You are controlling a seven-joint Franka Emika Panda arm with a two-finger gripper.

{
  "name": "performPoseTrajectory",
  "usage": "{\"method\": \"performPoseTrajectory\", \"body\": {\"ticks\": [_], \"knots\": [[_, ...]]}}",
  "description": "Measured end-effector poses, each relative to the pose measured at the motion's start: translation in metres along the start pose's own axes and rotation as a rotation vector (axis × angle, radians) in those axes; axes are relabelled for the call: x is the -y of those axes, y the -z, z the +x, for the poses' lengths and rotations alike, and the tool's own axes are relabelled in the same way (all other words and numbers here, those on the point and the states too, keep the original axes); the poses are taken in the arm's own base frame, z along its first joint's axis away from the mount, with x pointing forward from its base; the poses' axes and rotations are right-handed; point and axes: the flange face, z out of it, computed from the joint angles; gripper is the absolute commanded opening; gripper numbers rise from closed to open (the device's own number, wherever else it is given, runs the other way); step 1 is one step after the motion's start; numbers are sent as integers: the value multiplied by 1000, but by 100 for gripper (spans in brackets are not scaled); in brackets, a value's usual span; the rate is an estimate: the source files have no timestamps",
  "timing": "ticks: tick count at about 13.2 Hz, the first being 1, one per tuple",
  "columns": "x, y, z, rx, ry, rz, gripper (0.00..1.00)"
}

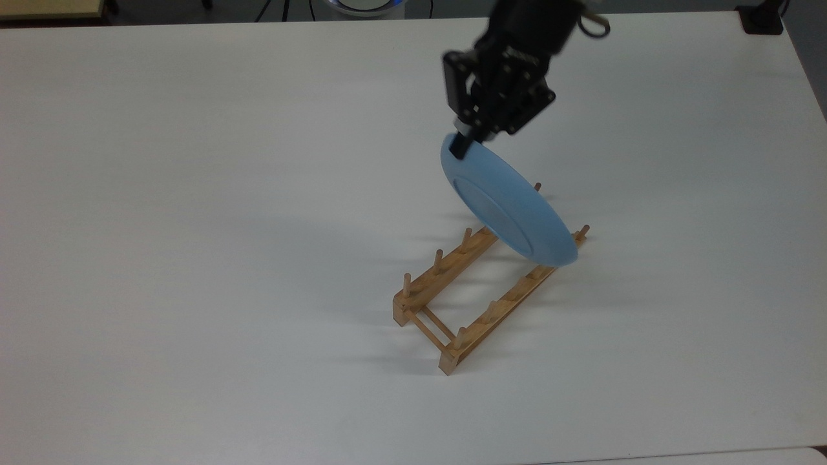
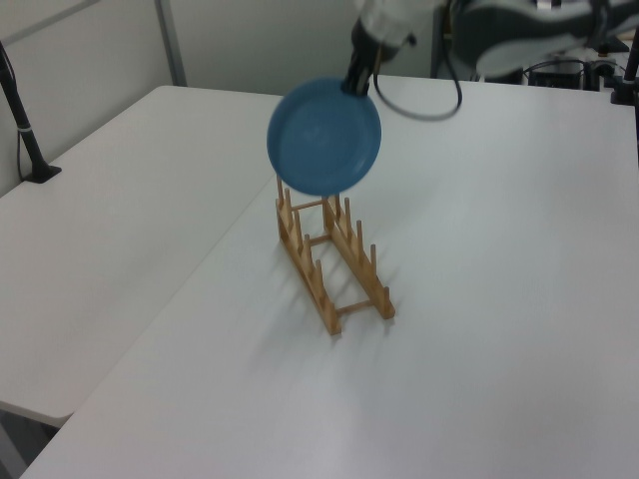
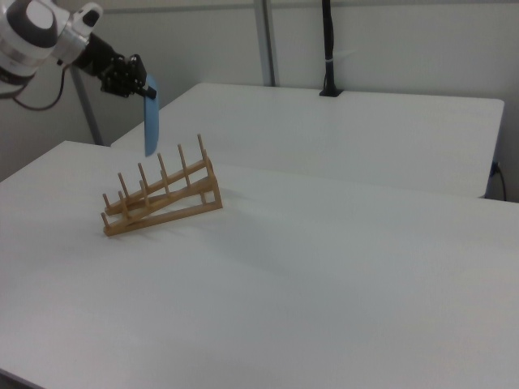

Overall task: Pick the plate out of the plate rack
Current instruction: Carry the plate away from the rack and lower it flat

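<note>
Clamped on the top rim of the plate [image 1: 507, 206], the gripper [image 1: 462, 143] holds it clear above the plate rack [image 1: 478, 294] at frame centre (an edge-only pinch), so a swing could slip it loose.

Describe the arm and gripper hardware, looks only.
White, rounded arm links with a silver ring near the wrist. Black gripper with a boxy body and two slim black fingers. A black cable loops off the wrist.

white table [image 1: 194, 258] — black pole [image 3: 328, 49]
</note>
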Motion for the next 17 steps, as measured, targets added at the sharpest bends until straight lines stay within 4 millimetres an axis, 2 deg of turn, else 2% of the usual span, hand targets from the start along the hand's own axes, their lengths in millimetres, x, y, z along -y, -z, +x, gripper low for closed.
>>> {"method": "performPoseTrajectory", "body": {"ticks": [3, 5, 8, 10, 12, 17], "knots": [[-64, 2, -2, 54, -238, 191, 0], [-121, -15, -16, 121, -406, 318, 0], [-203, -65, -69, 333, -508, 529, 0], [-241, -101, -118, 467, -478, 643, 0], [-250, -134, -160, 568, -418, 710, 0], [-224, -225, -224, 727, -289, 754, 0]]}}
